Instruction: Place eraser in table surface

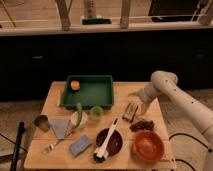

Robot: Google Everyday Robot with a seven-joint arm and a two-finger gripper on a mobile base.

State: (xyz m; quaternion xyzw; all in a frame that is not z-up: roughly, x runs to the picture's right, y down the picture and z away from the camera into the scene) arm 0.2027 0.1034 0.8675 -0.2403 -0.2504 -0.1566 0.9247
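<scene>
The eraser [131, 111], a small tan block with a darker band, is at the right side of the pale wooden table surface [125, 90]. It is just below and left of my gripper [137, 101]. The gripper hangs from the white arm [170, 90] that reaches in from the right, over the table's right part. I cannot tell whether the gripper touches the eraser, but the eraser rests on the wood.
A green tray [89, 92] holding an orange [75, 85] sits at the back. A dark reddish cluster [142, 124], a red bowl [148, 145], a dark bowl with a white brush [108, 142], a blue-grey sponge [80, 145], a green cup [96, 113], a metal cup [42, 122] and a grey cloth [60, 127] fill the front.
</scene>
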